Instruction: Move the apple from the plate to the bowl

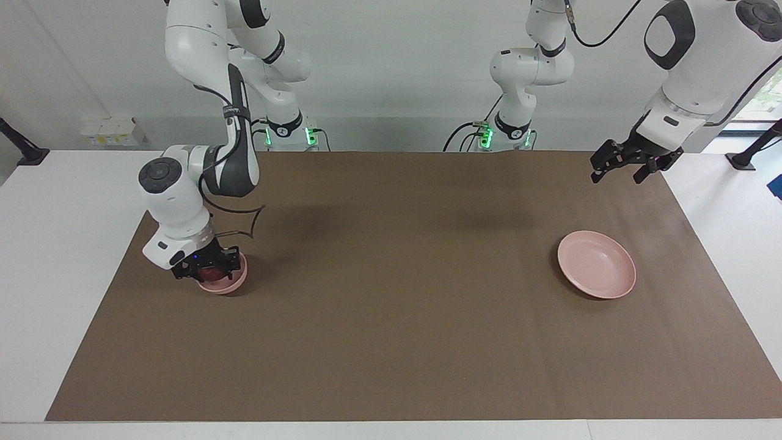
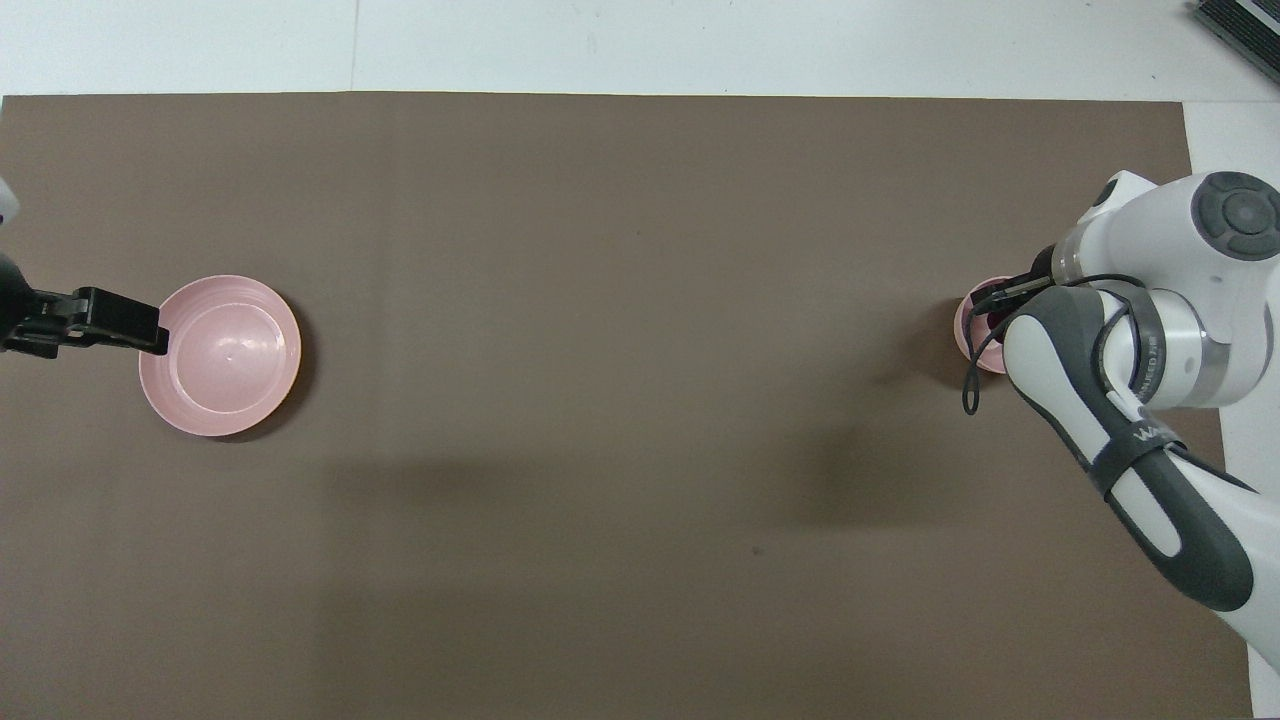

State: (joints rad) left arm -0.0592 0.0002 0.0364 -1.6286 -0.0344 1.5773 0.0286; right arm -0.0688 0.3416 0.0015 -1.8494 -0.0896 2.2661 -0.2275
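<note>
Our right tool (image 1: 204, 266) sits down in the bowl (image 1: 227, 282), clamped together on the apple (image 1: 212, 273), of which only a dark red sliver shows between the black links. So the apple lies directly under this tool, inside the bowl's rim, and we judge the coming move turns on that alone: letting go and lifting straight up, without dragging the bowl along. The apple is round, so it has no long axis to mind. The bowl stands near the table edge at the right arm's end.

Our left tool (image 1: 623, 164) hangs with its fingers apart, holding nothing, waiting over the table at the left arm's end, just beside the plate (image 1: 597, 264), which lies bare.

Pale lettering runs along the right arm's dark link, but we cannot read it.
</note>
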